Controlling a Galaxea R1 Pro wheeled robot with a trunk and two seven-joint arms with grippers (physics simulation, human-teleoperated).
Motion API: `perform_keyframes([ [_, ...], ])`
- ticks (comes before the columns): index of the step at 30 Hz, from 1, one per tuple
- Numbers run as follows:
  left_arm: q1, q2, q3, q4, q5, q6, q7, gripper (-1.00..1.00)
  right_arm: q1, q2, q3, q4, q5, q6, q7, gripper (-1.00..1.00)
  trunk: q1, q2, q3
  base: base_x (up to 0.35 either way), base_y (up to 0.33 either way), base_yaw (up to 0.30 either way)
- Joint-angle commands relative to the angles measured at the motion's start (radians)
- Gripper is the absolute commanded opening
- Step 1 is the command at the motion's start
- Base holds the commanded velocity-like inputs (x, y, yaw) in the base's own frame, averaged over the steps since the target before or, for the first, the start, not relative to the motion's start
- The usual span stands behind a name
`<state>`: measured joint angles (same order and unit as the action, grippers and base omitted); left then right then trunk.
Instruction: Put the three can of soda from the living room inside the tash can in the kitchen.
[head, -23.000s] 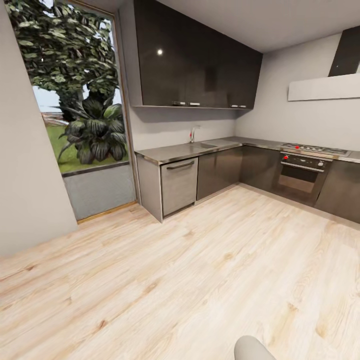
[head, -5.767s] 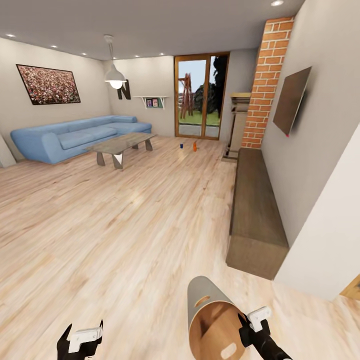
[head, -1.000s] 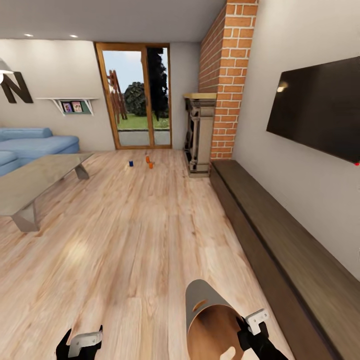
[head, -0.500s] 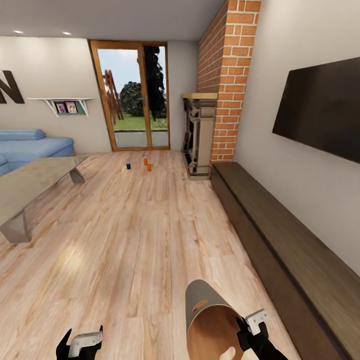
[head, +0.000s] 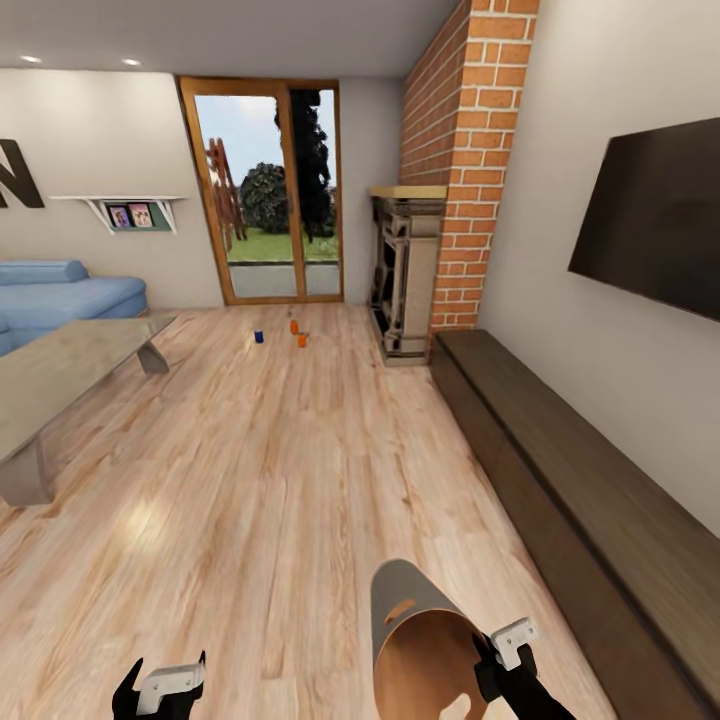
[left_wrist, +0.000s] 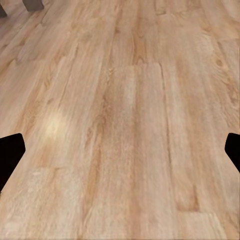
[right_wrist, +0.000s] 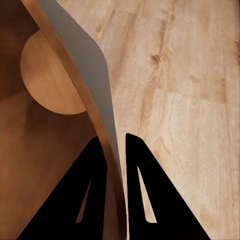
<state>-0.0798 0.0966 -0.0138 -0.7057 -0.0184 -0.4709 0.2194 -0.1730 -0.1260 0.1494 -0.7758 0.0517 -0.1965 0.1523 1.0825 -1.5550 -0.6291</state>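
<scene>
Between right gripper (right_wrist: 116, 150) fingers: tash can (head: 415, 640) rim, thin pinch, could slip w/ base motion. Left gripper (head: 160, 685) wide, empty. Soda cans (head: 295, 333) far ahead nr glass doors (head: 268, 195).

Cans (head: 291, 333) by glass doors: too small to read markings. Tash can (head: 425, 640): mouth cut off. Sofa (head: 60, 296), coffee table (head: 60, 370): partly out of frame.

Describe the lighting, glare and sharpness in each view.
Head view: even soft light, a pale glare patch on the plank floor, distant soda cans tiny but sharp. Left wrist view: a similar sheen on the boards. Right wrist view: right claw a flat black silhouette on the trash can rim.
</scene>
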Motion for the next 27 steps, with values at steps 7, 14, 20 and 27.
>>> perform_keyframes([
  [7, 0.0, 0.0, 0.0, 0.0, 0.0, 0.001, -0.001, 1.0, 0.0, 0.0, -0.001, -0.001, -0.005, 0.0, 0.006, -1.0, 0.0, 0.0, 0.001, 0.302, 0.151, 0.0],
  [14, 0.0, 0.0, 0.0, 0.025, 0.0, 0.002, 0.0, 1.0, 0.0, 0.001, -0.002, -0.002, -0.007, -0.001, 0.005, -1.0, 0.0, 0.0, 0.005, 0.302, 0.151, 0.0],
  [20, 0.0, 0.0, 0.0, 0.041, 0.001, 0.001, 0.0, 1.0, 0.0, 0.0, -0.004, -0.002, -0.006, -0.002, 0.006, -1.0, 0.0, 0.0, 0.007, 0.302, 0.151, 0.0],
  [27, 0.0, 0.0, 0.0, 0.043, 0.001, 0.001, 0.0, 1.0, 0.0, 0.0, -0.005, -0.002, -0.007, -0.003, 0.006, -1.0, 0.0, 0.0, 0.012, 0.302, 0.151, 0.0],
])
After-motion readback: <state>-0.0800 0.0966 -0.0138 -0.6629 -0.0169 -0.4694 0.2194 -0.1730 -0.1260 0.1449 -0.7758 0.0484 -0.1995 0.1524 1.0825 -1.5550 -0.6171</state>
